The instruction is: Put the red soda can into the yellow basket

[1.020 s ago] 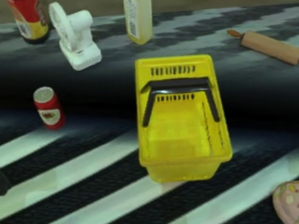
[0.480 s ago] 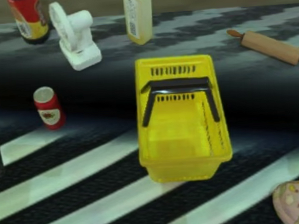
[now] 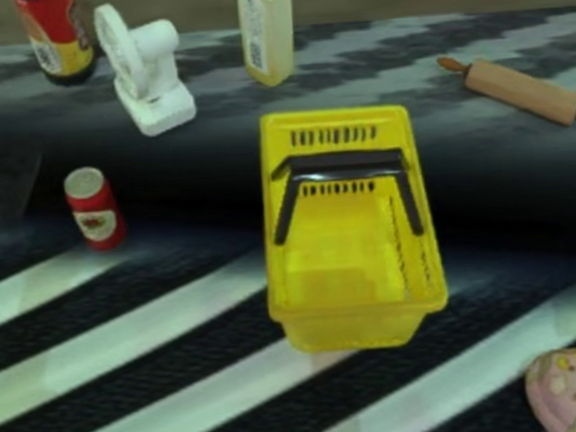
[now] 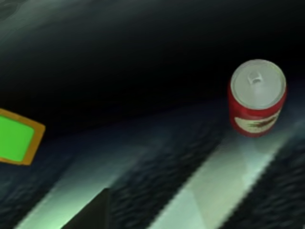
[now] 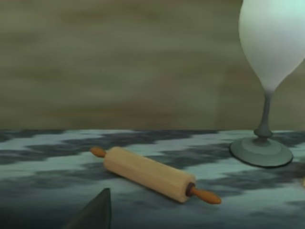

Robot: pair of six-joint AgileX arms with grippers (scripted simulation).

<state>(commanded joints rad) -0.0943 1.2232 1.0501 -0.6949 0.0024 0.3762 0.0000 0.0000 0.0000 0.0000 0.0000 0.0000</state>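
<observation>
Can (image 3: 93, 208) stands upright on the bench's left side, well apart from the basket (image 3: 356, 315) at centre, untouched. Left arm is faint at the top view's left edge; I cannot tell whether its pincer is released or clenched. Best approach, I judge: centre over the silver top, descend straight, grip mid-body without tipping it.

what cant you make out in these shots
- Left hand: only a dark finger tip in the left wrist view, where the red soda can and a green-and-orange object show; at the top view's left edge only a blur.
- Right hand: absent from the top view.
- Red-and-yellow bottle: top cut off.
- Yellow basket: far inner wall hidden by handles.
</observation>
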